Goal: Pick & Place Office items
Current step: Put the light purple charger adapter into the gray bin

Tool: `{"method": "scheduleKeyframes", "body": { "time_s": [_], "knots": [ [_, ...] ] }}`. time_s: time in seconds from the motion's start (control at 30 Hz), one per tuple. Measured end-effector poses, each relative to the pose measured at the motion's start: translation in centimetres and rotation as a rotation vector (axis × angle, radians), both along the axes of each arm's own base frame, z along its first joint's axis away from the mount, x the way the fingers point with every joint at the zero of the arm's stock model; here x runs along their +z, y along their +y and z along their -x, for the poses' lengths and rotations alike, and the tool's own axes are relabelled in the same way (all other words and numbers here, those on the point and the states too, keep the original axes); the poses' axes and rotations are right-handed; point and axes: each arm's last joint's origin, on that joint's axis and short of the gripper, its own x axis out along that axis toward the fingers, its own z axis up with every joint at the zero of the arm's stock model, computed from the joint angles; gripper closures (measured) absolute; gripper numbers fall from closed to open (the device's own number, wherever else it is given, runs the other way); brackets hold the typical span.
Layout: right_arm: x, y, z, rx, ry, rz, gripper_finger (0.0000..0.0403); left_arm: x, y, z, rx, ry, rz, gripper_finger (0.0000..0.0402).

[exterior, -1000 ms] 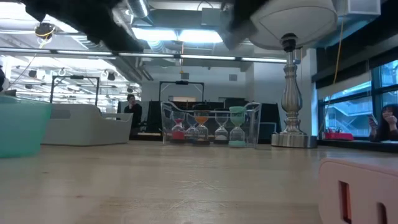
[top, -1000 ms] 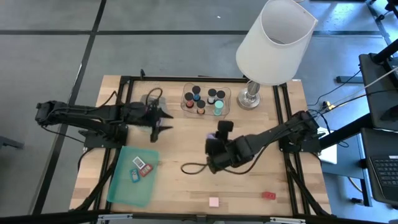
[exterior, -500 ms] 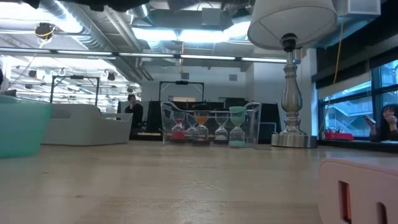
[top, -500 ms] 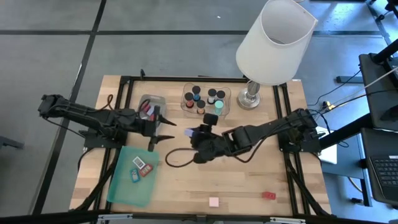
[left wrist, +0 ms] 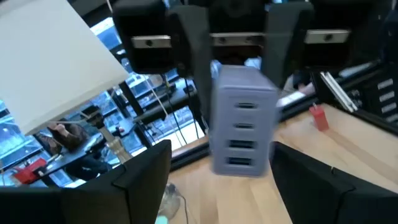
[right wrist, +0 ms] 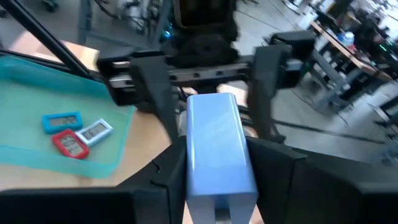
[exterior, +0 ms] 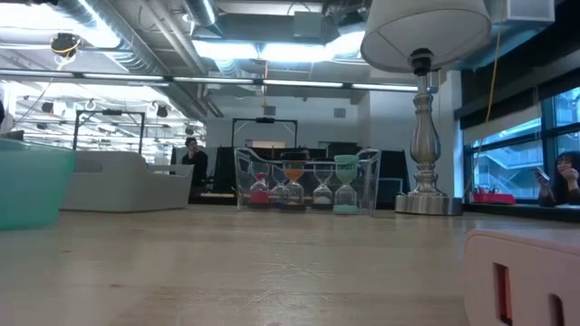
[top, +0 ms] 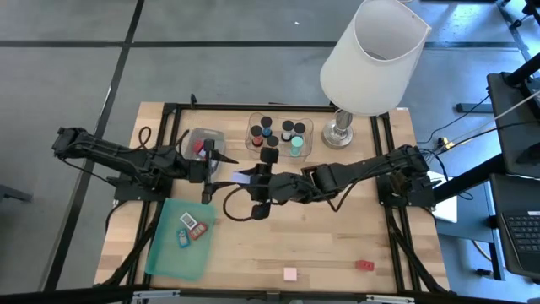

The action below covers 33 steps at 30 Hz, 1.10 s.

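Note:
My right gripper [top: 257, 180] is above the table's middle, shut on a pale blue block with slots [left wrist: 242, 124]. My left gripper [top: 221, 174] faces it from the table's left, open. Its fingers [left wrist: 144, 180] stand either side of the block's free end and touch nothing. Hourglasses with coloured sand stand in a clear tray [top: 278, 135] at the far middle. Small blue, white and red pieces [top: 191, 226] lie in a green open bin. A pink block [top: 290, 274] and a red block [top: 364, 265] lie near the front edge. My right gripper pinches the pale blue block by its two long sides [right wrist: 194, 163] between its two fingers. It comes from the table's right, nearly level, and the fingers lie along the block. The block is lifted clear and sticks out toward the left gripper.
A big white-shaded lamp [top: 371, 59] stands at the far right, its base [exterior: 424, 195] beside the clear tray [exterior: 306, 181]. A second clear container [top: 202, 143] with red pieces sits at the far left. The pink block [exterior: 526, 272] shows close in the low view.
My right gripper has carried the pale blue block up and toward the table's left and far side, tipping from pointing down to nearly level. My left gripper has swung off the left clear container toward the block and spread its fingers wider.

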Motion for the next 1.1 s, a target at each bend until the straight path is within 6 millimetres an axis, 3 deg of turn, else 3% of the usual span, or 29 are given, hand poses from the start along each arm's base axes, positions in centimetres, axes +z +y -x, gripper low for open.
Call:
{"method": "scheduleKeyframes", "body": {
  "time_s": [0.33, 0.83, 1.1],
  "knots": [
    [0.35, -0.39, -0.29, 0.012, -0.03, 0.012, 0.0268, 0.09, 0.0, 0.0, -0.002, -0.009, 0.025, 0.0169],
    [0.35, -0.75, -0.42, 0.008, -0.032, 0.008, 0.0268, 0.51, -0.13, 0.04, -0.049, -0.052, 0.028, 0.0283],
    [0.38, -0.74, -0.42, 0.006, -0.034, 0.008, 0.0268, 0.52, -0.17, 0.04, -0.066, -0.052, 0.029, 0.0283]
  ]
}}
